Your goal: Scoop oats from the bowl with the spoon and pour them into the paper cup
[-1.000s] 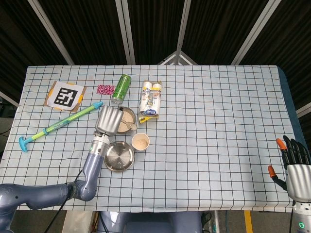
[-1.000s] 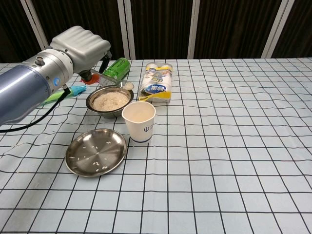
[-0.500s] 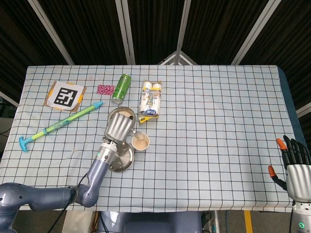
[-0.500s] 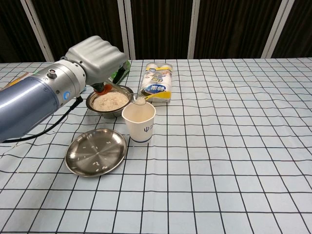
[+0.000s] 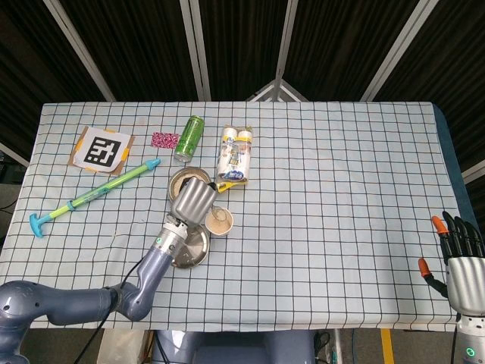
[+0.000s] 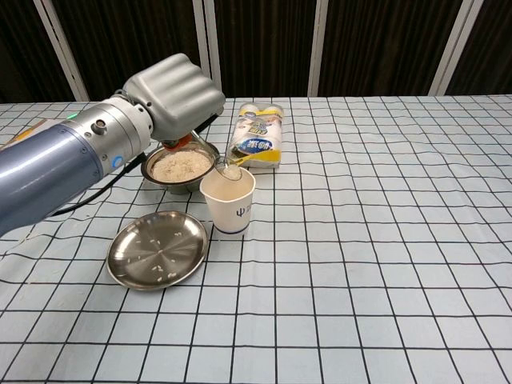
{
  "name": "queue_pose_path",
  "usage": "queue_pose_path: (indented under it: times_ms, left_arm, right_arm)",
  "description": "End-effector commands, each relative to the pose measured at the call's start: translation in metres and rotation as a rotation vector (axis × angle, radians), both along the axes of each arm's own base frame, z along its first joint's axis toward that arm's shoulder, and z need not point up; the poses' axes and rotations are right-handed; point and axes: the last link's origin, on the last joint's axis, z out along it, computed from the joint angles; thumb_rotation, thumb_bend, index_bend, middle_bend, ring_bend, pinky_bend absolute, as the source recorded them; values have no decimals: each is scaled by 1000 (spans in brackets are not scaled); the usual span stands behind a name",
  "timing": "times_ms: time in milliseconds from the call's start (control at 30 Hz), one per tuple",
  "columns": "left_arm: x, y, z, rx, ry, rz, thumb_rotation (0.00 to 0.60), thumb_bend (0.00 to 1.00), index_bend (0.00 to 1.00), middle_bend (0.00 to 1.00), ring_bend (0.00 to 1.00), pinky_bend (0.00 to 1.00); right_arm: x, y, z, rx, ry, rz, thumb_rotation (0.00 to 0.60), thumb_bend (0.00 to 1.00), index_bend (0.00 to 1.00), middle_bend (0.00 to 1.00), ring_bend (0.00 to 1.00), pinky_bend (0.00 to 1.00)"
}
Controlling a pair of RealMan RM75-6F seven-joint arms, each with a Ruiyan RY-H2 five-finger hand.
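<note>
My left hand (image 6: 172,96) (image 5: 192,201) grips a spoon (image 6: 229,170) whose bowl, tipped downward, hangs just over the mouth of the white paper cup (image 6: 229,200) (image 5: 220,222). The cup holds oats. Behind the cup and to its left stands the metal bowl of oats (image 6: 181,166) (image 5: 184,180), partly hidden by my hand in the head view. My right hand (image 5: 458,256) hangs off the table's near right corner, fingers apart and holding nothing.
A flat metal plate (image 6: 158,249) with a few stray oats lies in front of the bowl. A green can (image 5: 189,138), a yellow-and-white bottle pack (image 5: 235,155), a pink packet (image 5: 164,139), a green-blue stick (image 5: 95,195) and a marker card (image 5: 102,149) lie further back.
My left hand has carried the spoon from the back of the oat bowl rightward to the cup and tipped its bowl down over the cup's mouth. The right hand stayed put.
</note>
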Motion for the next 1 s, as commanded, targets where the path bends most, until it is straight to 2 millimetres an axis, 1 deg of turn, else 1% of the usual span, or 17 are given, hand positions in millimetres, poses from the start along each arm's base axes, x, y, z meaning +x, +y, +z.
queue_pose_path:
  times_ms: [33, 167, 333, 500, 767, 1000]
  left_arm:
    - [0, 4, 2, 21, 76, -73, 600, 464, 572, 1000, 1000, 1000]
    - [4, 7, 5, 46, 170, -185, 600, 466, 572, 1000, 1000, 1000]
    - [9, 7, 6, 46, 223, -274, 600, 467, 572, 1000, 1000, 1000]
    - [14, 8, 7, 46, 346, -419, 600, 467, 572, 1000, 1000, 1000]
    - [19, 7, 7, 42, 432, -525, 600, 467, 572, 1000, 1000, 1000]
    - [27, 10, 14, 69, 518, -618, 600, 467, 572, 1000, 1000, 1000]
  right_arm:
    - [0, 0, 0, 0, -1, -1, 600, 383, 0, 44, 0, 87]
    - [0, 0, 0, 2, -2, -1, 600, 383, 0, 44, 0, 87]
    - [0, 0, 0, 1, -2, -1, 600, 383, 0, 44, 0, 87]
    - [0, 0, 0, -1, -3, 1, 600, 383, 0, 44, 0, 87]
    - [0, 0, 0, -4, -3, 3, 600, 384, 0, 44, 0, 87]
    - [0, 0, 0, -4, -3, 3, 600, 383, 0, 44, 0, 87]
